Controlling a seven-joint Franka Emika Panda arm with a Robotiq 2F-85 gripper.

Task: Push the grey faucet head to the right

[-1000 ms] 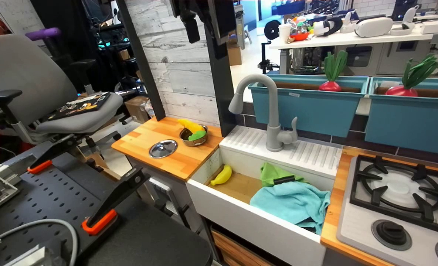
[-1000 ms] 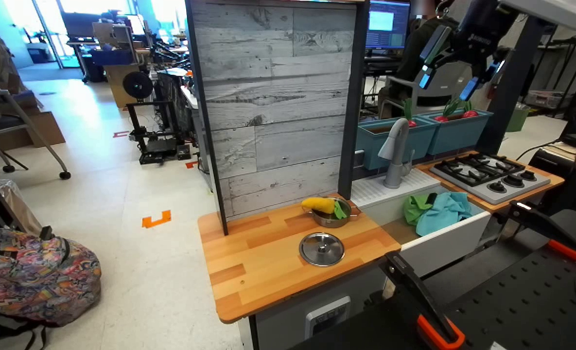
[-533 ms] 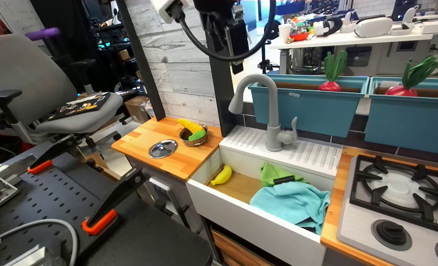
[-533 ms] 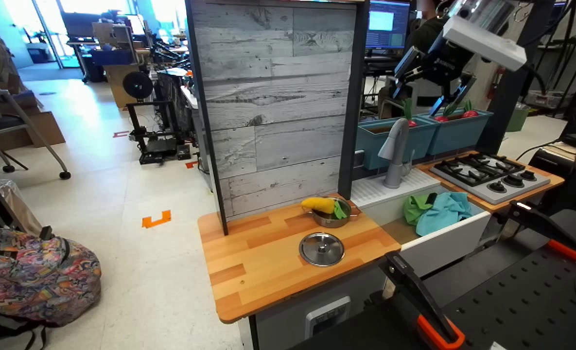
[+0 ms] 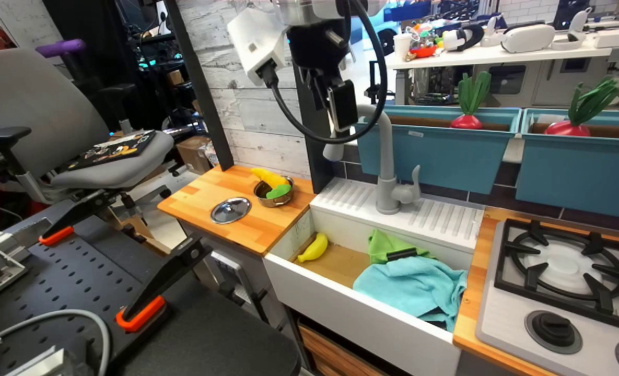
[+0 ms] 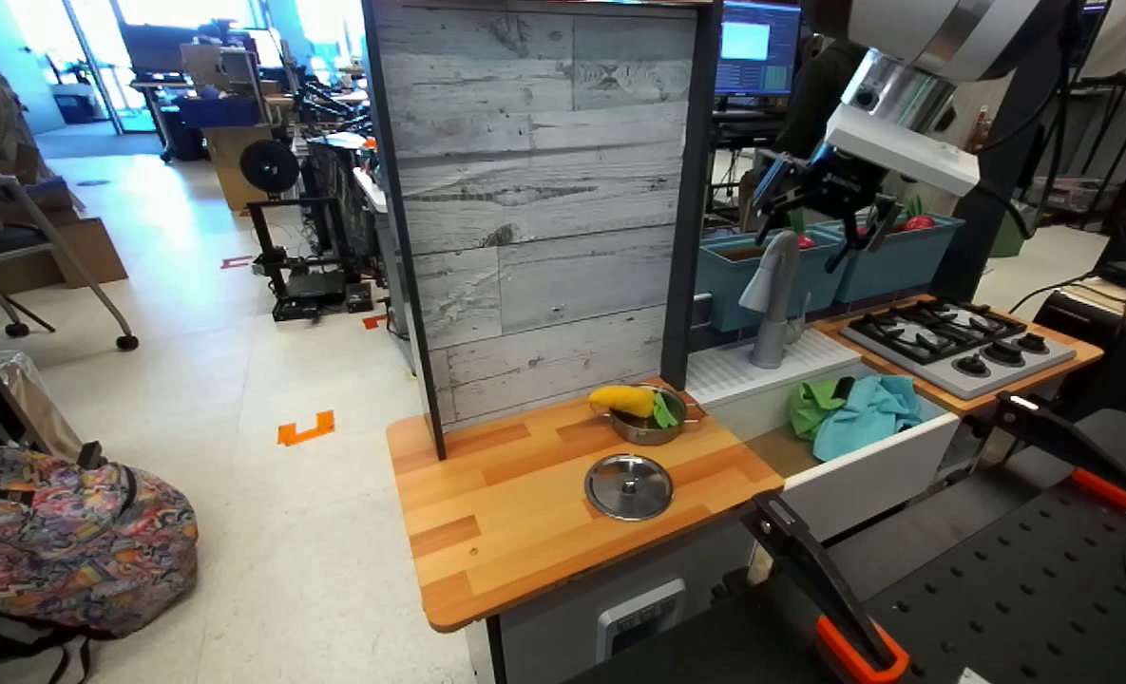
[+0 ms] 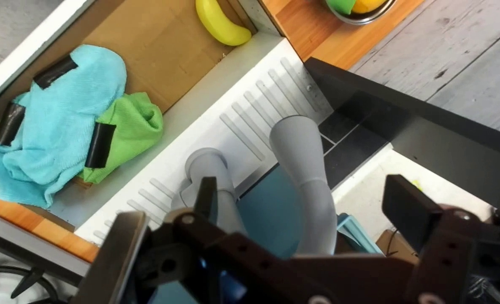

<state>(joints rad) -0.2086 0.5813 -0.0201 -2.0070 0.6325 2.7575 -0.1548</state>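
The grey faucet head (image 5: 386, 149) stands upright behind the sink, its arched spout pointing to the left in an exterior view. It also shows in an exterior view (image 6: 770, 290), and its spout (image 7: 302, 152) shows from above in the wrist view. My gripper (image 6: 797, 250) is open at the height of the arch. In the wrist view the spout lies between the wide-apart fingers of my gripper (image 7: 301, 188), with a gap on both sides. In an exterior view my gripper (image 5: 337, 125) hides part of the arch. I cannot tell whether anything touches.
The white sink (image 5: 361, 326) holds a yellow banana (image 5: 314, 247), a green cloth (image 5: 387, 245) and a blue towel (image 5: 413, 287). Teal planters (image 5: 429, 151) stand behind the faucet. A dark post (image 5: 317, 130) rises near the spout. A stove (image 5: 565, 282) is at the right.
My gripper has come down to the faucet's arch; in an exterior view it has also moved left. It has stayed open. The faucet and the other things have not moved.
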